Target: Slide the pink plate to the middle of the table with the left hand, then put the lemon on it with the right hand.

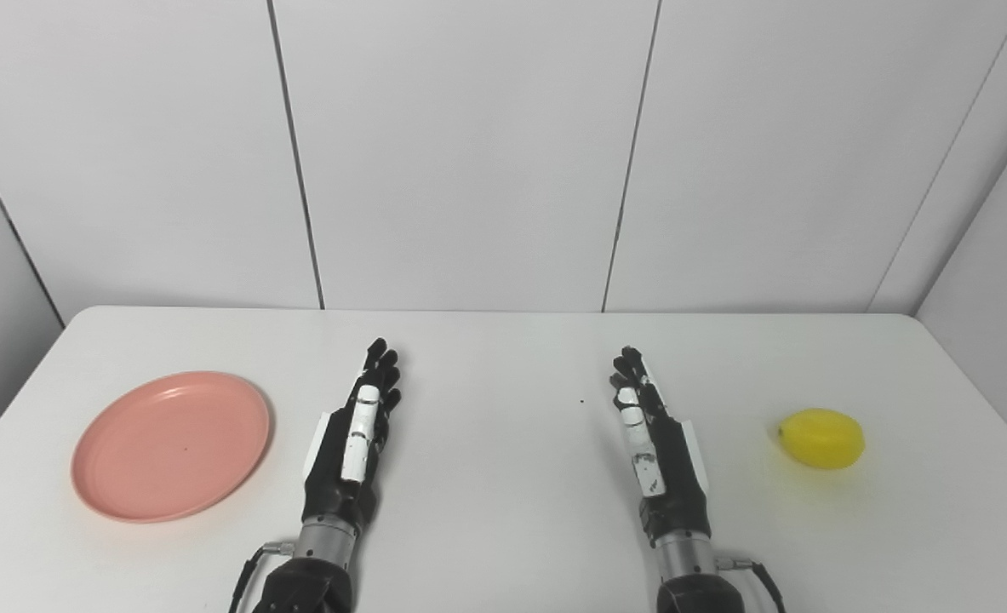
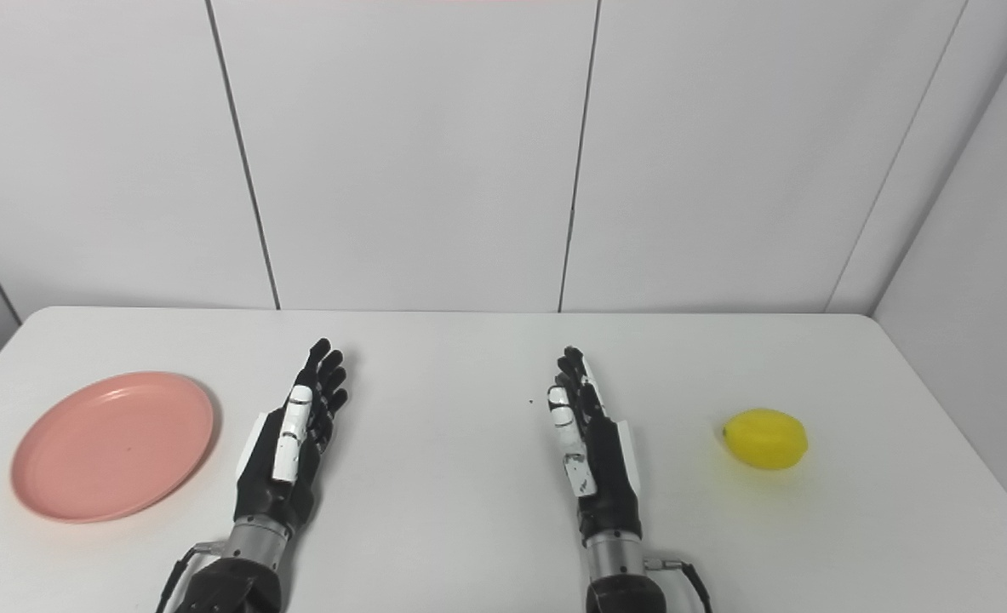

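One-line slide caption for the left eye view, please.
Both hands, left hand and right hand, open and idle; pink plate far left, lemon far right.

White table (image 1: 503,358): pink plate (image 1: 171,444), lemon (image 1: 821,438)

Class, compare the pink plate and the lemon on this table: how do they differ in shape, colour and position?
The pink plate is flat, round and shallow; the lemon is a plump oval lying on its side. The plate is pink, the lemon bright yellow. The plate sits at the table's left, outside the left hand; the lemon sits at the right, outside the right hand. Both rest untouched on the white table.
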